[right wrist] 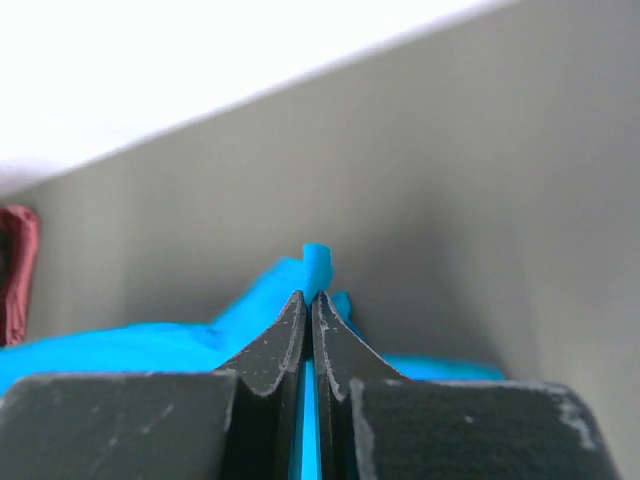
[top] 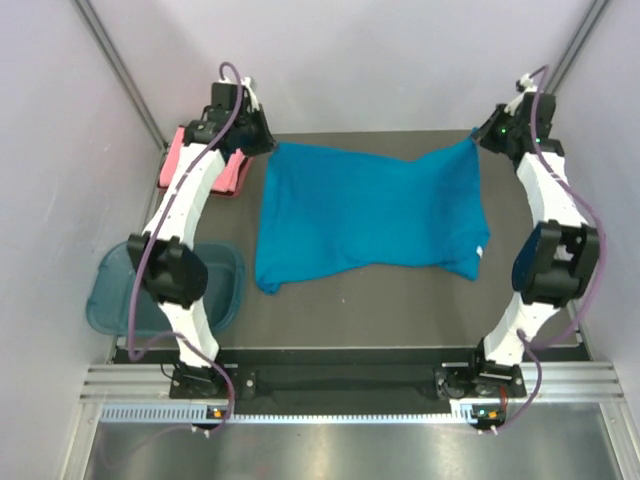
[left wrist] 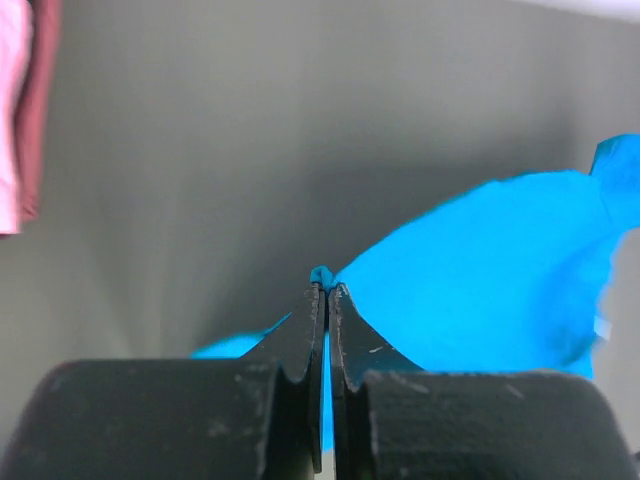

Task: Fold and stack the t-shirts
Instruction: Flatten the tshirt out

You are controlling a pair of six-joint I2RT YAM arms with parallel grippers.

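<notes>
Holding the far hem of the teal t-shirt [top: 370, 215] at both ends, I have it spread over the middle of the table [top: 400, 310]. Its long axis runs left to right, parallel to the far edge. From both of my grippers the whole body of cloth lies toward the near edge, so I judge the coming fold to be a pull toward me. Each arm is nearest its own corner, and neither needs to cross over.

The tub [top: 110, 300] sits at the near left corner, half behind my left arm. The pink t-shirt [top: 175, 160] lies bunched or folded at the far left corner, just beside my left wrist. My arm covers much of it, so I cannot say how neatly it is folded.

My left gripper [left wrist: 326, 290] is pressed together on a small nub of teal cloth at the shirt's far left corner. My right gripper [right wrist: 309, 295] is likewise clamped on a tuft at the far right corner.

A small white label [top: 483, 250] shows at the shirt's near right corner.

From above, I can see both sets of fingertips. The wrist views show only the pinched tufts, so I cannot tell how many layers each grip holds. I cannot make out the sleeves either.
</notes>
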